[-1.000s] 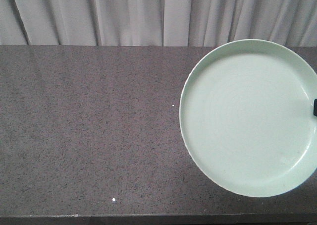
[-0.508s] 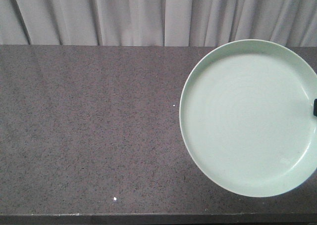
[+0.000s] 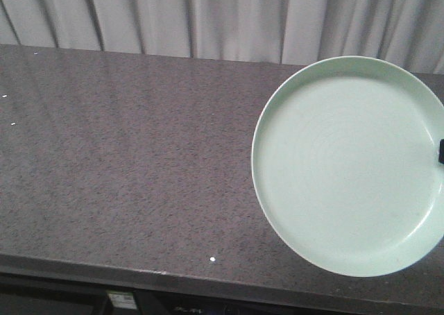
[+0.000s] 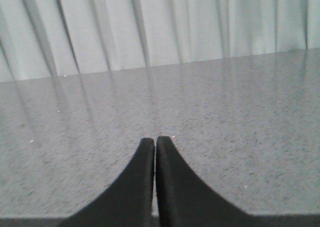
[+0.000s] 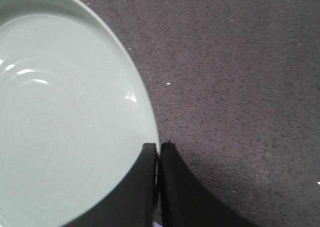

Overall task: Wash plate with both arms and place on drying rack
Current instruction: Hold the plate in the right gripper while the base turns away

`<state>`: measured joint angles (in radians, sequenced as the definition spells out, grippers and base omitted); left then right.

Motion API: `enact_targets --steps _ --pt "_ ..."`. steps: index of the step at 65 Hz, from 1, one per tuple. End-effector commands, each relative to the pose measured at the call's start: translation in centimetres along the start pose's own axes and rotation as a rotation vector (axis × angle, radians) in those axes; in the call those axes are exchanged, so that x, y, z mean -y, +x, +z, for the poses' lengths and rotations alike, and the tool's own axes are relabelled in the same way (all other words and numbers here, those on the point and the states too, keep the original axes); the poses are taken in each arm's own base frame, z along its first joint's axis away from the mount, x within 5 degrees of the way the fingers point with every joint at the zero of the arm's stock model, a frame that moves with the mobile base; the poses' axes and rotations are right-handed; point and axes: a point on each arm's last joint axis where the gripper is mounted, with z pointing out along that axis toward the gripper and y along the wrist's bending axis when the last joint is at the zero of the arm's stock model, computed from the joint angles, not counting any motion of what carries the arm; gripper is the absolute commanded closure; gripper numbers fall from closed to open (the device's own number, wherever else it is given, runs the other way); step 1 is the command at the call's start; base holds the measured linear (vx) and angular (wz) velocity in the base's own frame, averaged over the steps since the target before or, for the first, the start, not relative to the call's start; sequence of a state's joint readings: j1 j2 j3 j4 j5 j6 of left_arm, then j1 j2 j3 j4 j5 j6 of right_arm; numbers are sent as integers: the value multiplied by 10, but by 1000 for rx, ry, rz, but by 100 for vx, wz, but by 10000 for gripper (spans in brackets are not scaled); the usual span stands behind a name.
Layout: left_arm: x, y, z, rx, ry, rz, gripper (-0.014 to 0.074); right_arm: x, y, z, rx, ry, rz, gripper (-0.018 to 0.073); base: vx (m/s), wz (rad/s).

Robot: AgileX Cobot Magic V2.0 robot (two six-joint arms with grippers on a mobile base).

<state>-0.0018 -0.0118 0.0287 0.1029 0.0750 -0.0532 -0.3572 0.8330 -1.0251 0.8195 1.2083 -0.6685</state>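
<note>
The pale mint-green plate (image 3: pixel 350 166) fills the right of the front view, held above the dark speckled counter (image 3: pixel 125 169). My right gripper (image 5: pixel 158 146) is shut on the plate's rim (image 5: pixel 150 118), one finger over its face and one outside. A sliver of that gripper (image 3: pixel 440 150) shows at the plate's right edge in the front view. My left gripper (image 4: pixel 154 140) is shut and empty above the grey counter (image 4: pixel 240 117). The drying rack is out of view.
A white pleated curtain (image 3: pixel 229 16) hangs behind the counter. The counter's front edge (image 3: pixel 104 272) runs along the bottom of the front view, with a dark cabinet below it.
The view has shifted: the counter and curtain now sit slightly higher and slanted, and the front edge with the cabinet shows. The plate keeps its place in the frame.
</note>
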Motion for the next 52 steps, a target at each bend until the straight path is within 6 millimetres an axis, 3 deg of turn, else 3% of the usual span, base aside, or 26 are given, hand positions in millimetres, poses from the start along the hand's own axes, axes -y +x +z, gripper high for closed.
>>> enact_targets --steps 1,52 --pt "1 -2 -1 73 10 -10 602 -4 -11 -6 86 -5 1 570 -9 50" --pt "1 -2 -1 73 10 -10 602 -4 -11 -6 86 -5 1 570 -11 53"
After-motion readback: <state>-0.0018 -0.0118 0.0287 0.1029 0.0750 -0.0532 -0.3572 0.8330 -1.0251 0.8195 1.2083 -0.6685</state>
